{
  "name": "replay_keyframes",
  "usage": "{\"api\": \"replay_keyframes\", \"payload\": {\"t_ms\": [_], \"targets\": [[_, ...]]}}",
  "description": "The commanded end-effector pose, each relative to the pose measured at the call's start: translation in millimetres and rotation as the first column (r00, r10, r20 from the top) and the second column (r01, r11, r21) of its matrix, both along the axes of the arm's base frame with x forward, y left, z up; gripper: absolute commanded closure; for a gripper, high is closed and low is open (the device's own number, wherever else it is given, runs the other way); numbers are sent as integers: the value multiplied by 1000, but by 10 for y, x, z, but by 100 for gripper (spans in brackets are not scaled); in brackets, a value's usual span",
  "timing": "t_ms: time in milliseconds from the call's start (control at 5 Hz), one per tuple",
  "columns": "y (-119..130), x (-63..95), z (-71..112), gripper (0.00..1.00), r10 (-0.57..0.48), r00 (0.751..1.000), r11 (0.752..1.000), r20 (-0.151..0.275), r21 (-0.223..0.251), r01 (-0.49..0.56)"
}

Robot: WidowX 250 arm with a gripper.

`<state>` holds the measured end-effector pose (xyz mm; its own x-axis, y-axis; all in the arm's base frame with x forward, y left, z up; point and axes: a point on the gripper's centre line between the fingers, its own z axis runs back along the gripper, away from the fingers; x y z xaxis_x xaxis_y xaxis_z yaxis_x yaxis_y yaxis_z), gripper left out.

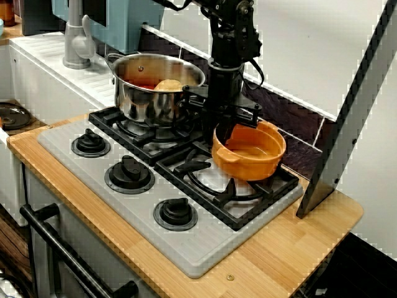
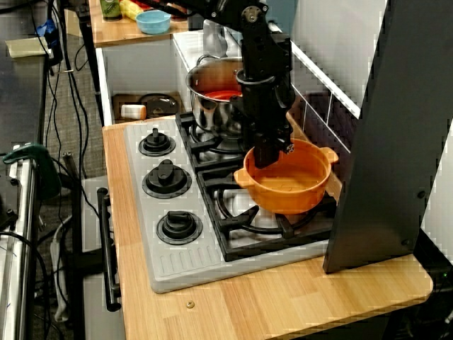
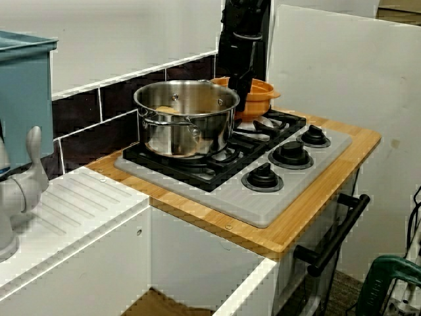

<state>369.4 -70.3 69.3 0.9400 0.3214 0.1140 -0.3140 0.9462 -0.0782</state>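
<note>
Two pots share the stove (image 1: 118, 208): the orange pot (image 1: 248, 166) sits on its right side, jaws apparently pinched on the left rim. Gripped off-centre, it could tilt and strike the steel pot (image 1: 152, 105) beside.

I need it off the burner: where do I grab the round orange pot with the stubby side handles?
On the round orange pot, pinch the thin upright wall from above, one finger inside, one outside: it stands open, and its handles look too small. The gripper hangs there.
</note>
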Motion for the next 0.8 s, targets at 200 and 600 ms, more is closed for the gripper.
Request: {"api": "replay_keyframes", "payload": {"t_ms": [200,600], "targets": [[38,29,165,0,-17,999,1000,43,9,17],[44,-45,315,0,-12,998,1000,63,-18,13]]}}
